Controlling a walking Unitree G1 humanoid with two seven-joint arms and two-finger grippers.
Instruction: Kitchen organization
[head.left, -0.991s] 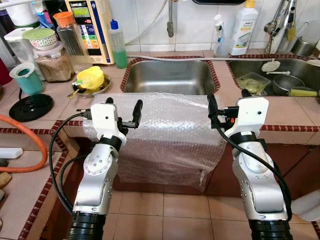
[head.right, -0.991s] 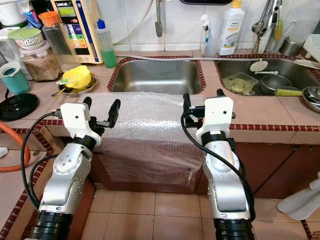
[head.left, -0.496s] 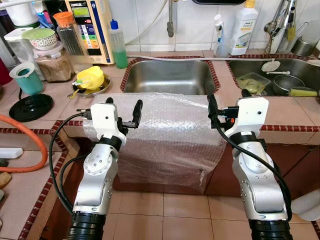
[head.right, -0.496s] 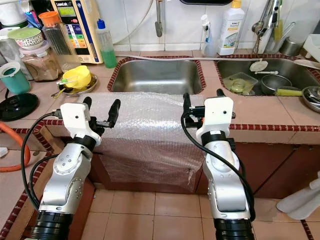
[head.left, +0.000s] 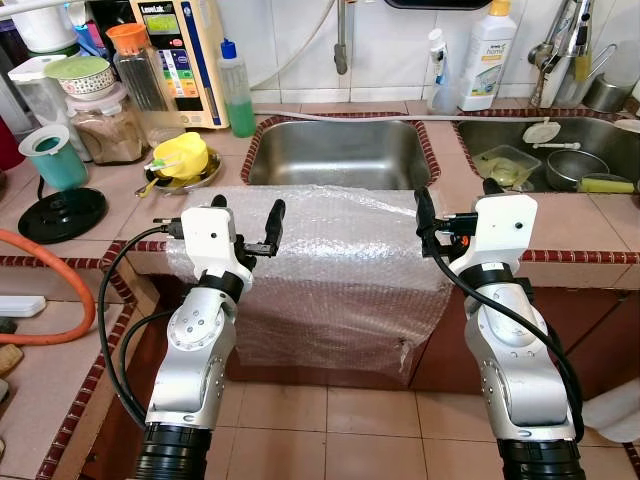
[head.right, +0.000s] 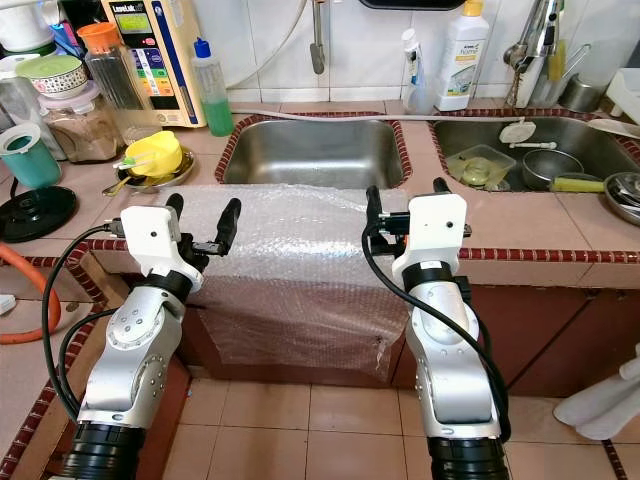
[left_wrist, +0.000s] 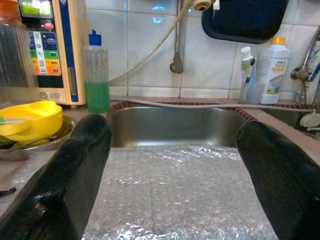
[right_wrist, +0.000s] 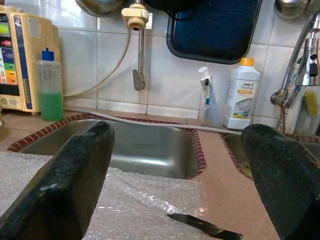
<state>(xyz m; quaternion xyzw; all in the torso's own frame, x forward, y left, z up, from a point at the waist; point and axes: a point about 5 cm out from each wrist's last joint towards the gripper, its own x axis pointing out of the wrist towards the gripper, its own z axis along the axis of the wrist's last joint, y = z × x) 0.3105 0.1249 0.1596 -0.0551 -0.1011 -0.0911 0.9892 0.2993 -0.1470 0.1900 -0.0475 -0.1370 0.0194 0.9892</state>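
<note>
No movement; crinkled bubble wrap (head.left: 330, 260) draping counter (head.left: 580, 225).

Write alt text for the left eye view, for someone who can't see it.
Two silver robot arms hold open grippers, the left gripper and the right gripper, over a bubble wrap sheet draped across the counter edge in front of an empty steel sink. Bottles and jars crowd the counter behind.

2 silver arms w/ white wrist blocks, black cables, long black fingers (left_wrist: 65, 185); black cuffs at 6 o'clock
</note>
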